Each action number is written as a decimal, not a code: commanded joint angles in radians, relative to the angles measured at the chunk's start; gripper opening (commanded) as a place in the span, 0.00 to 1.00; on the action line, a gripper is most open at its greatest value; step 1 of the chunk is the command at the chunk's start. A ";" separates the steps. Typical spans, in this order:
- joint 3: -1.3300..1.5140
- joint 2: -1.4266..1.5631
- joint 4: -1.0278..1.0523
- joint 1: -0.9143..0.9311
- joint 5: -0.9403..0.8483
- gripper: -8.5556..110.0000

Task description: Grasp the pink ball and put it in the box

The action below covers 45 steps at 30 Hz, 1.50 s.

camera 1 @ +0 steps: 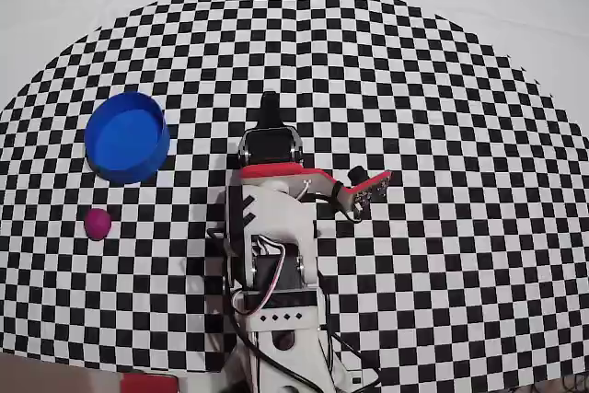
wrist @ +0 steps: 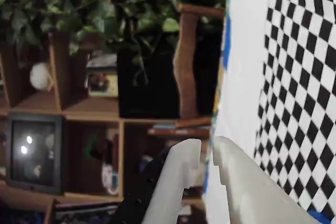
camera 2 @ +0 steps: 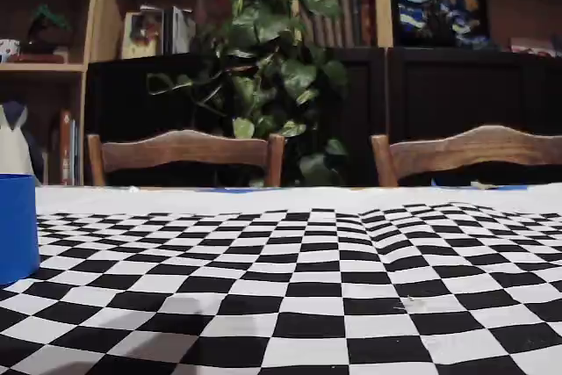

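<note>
In the overhead view the pink ball [camera 1: 98, 223] lies on the checkered mat at the left. The round blue box [camera 1: 127, 135] stands open-topped just beyond it, a few squares away. The fixed view shows only the box's wall [camera 2: 16, 226] at its left edge, and no ball. My arm is folded at the mat's middle, and the gripper [camera 1: 269, 106] points away from the base, well to the right of both things. In the wrist view the two pale fingers [wrist: 181, 174] stand tip to tip with only a thin slit, so the gripper [wrist: 208, 145] is shut on nothing.
The arm's base and its cables [camera 1: 276, 319] sit at the near edge of the mat. A red object [camera 1: 147, 382] lies at the bottom edge. Two wooden chairs [camera 2: 184, 151], a plant [camera 2: 272, 68] and shelves stand beyond the table's far side.
</note>
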 commanded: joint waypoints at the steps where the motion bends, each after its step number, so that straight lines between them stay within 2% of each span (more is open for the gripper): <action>1: 0.008 0.018 -0.020 0.002 -0.120 0.07; 7: 0.008 0.018 0.009 0.003 -0.486 0.07; 14: 0.008 0.018 0.035 0.005 -1.043 0.07; 20: 0.008 0.018 0.023 0.008 -1.373 0.07; 29: 0.008 0.011 0.017 0.008 -1.416 0.08; 34: 0.008 -0.009 -0.003 0.009 -1.416 0.25; 36: 0.008 -0.012 -0.008 0.006 -1.416 0.25; 39: 0.008 -0.014 -0.014 0.009 -1.416 0.35; 45: 0.008 -0.023 -0.048 0.003 -1.424 0.35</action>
